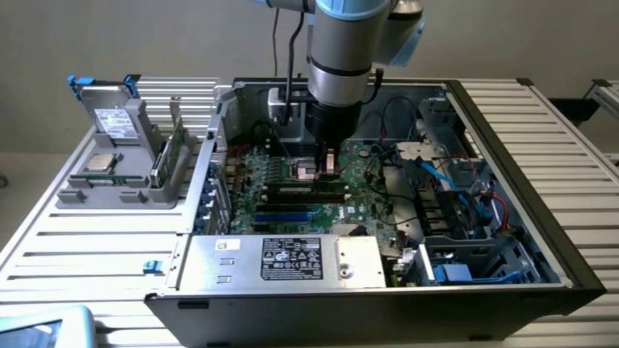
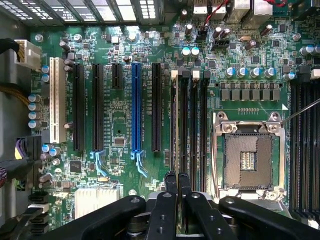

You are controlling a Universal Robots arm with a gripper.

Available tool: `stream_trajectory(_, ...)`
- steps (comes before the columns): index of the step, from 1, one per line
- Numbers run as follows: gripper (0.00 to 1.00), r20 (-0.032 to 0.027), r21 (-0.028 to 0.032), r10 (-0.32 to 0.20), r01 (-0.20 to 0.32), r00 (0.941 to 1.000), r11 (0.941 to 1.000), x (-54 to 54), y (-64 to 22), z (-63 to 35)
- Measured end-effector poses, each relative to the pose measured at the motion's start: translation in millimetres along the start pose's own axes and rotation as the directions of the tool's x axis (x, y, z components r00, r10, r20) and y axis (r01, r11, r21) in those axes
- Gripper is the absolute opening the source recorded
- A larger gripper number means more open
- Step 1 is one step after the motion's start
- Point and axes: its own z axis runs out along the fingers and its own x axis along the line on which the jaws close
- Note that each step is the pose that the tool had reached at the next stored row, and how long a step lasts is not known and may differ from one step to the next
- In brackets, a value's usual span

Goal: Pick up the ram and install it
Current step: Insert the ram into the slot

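Inside the open case point(image 1: 387, 312), my tool point(image 1: 318, 174), pinched narrow, sits directly over the ram point(image 1: 306, 191), which runs lengthwise across the motherboard point(image 2: 120, 125).

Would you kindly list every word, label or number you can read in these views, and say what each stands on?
Nothing reads clearly enough to quote.
Black-and-white label on the silver metal power supply box: print too small.
Pale sticker on the grey drive, exterior view's left: blurred.
White lettering on the green motherboard: too small.
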Motion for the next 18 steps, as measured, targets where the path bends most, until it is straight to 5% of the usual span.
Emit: stream_trajectory(18, 0.13, -0.0002, -0.0001, 0.000, 0.000, 1.0000, 1.0000, -0.6, -0.4, 5.6)
